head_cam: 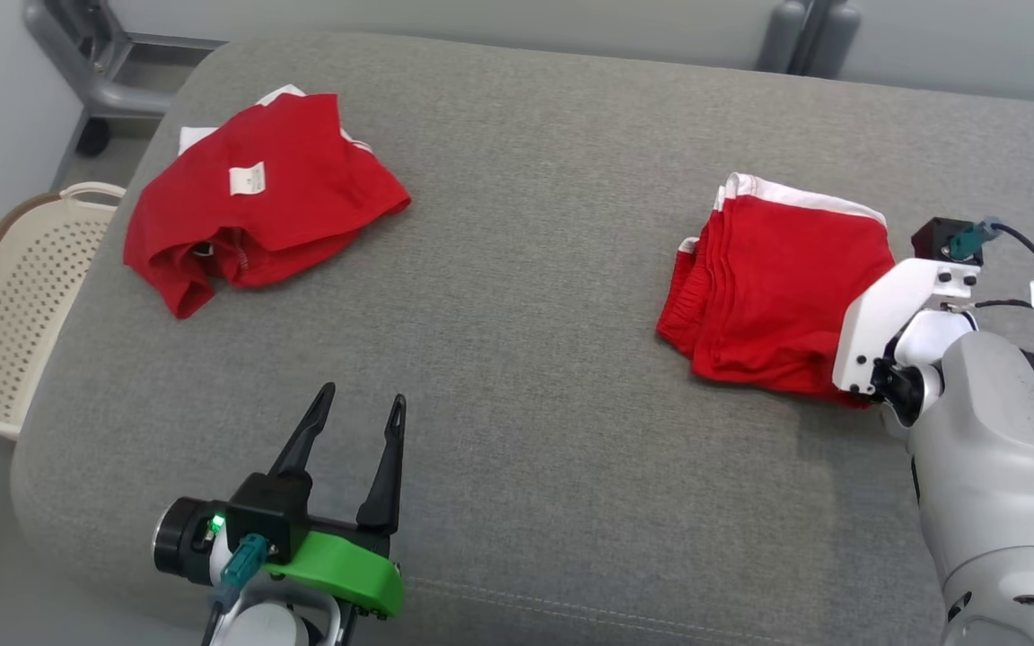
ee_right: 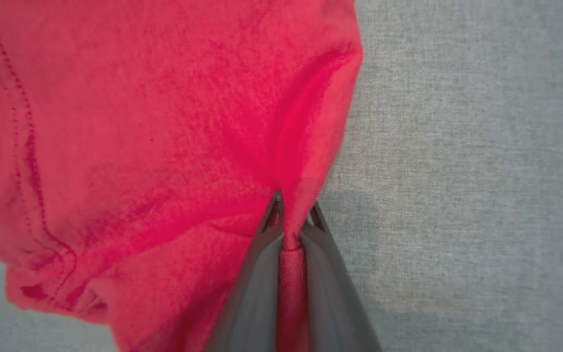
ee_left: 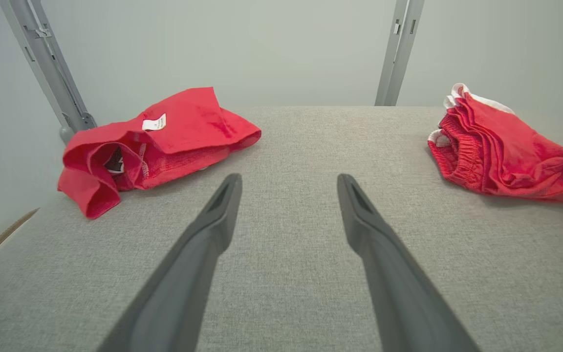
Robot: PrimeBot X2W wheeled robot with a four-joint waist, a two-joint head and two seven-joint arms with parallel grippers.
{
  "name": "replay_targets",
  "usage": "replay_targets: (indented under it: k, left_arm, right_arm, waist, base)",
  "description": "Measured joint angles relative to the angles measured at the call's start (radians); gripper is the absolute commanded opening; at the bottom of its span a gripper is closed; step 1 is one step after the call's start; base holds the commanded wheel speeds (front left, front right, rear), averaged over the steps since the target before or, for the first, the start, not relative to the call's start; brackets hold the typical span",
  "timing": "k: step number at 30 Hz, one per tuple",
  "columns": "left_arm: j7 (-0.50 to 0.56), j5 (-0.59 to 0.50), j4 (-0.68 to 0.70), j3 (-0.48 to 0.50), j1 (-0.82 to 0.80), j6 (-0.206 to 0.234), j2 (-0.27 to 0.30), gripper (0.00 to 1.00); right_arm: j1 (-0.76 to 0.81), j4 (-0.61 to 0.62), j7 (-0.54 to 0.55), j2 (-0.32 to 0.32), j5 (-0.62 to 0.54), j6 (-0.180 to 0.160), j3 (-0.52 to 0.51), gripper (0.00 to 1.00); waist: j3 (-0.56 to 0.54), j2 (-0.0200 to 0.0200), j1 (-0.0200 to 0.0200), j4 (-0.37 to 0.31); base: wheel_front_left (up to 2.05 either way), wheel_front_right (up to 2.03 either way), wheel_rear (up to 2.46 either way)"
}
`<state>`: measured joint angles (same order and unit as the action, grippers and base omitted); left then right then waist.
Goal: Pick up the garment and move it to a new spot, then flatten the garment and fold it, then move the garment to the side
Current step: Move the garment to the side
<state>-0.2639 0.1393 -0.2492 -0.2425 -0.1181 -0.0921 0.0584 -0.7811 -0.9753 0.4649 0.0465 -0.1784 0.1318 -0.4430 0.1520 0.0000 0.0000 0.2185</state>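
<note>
Bare lab room: padded grey table (head_cam: 553, 377), metal stand (head_cam: 100, 76), plain wall (ee_left: 262, 49).

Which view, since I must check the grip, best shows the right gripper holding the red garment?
The right wrist view: the right gripper is shut on a fold at the red garment's edge. The head view shows the garment, but the wrist hides the fingers. The left wrist view shows it from afar.

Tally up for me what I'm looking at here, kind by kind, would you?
Red garments: 2, the crumpled garment and the folded garment
Cream basket: 1
Grippers: 2, the left gripper and the right gripper
Total: 5
</note>
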Motion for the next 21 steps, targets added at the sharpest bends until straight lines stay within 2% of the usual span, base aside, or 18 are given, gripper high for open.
replay_targets:
  k: [5,9,21]
  left_arm:
    - [0.0,-0.001,0.007,0.001,-0.006,0.0,0.005,1.0]
    - [0.0,-0.011,0.015,0.0,-0.024,0.0,0.013,1.0]
    - [0.0,-0.03,0.08,-0.021,-0.088,-0.006,0.039,1.0]
  right_arm:
    - [-0.006,0.009,0.014,0.015,-0.013,0.0,0.07,0.0]
    - [-0.022,0.016,0.019,0.06,-0.006,0.0,0.134,0.0]
    - [-0.096,0.018,-0.023,0.152,0.129,0.0,0.337,0.0]
  waist:
    - [0.009,0.0,0.0,-0.064]
    - [0.025,0.0,0.0,-0.115]
    - [0.124,0.0,0.0,-0.246]
  base:
    - [0.0,0.0,0.0]
    - [0.0,0.0,0.0]
    - [0.0,0.0,0.0]
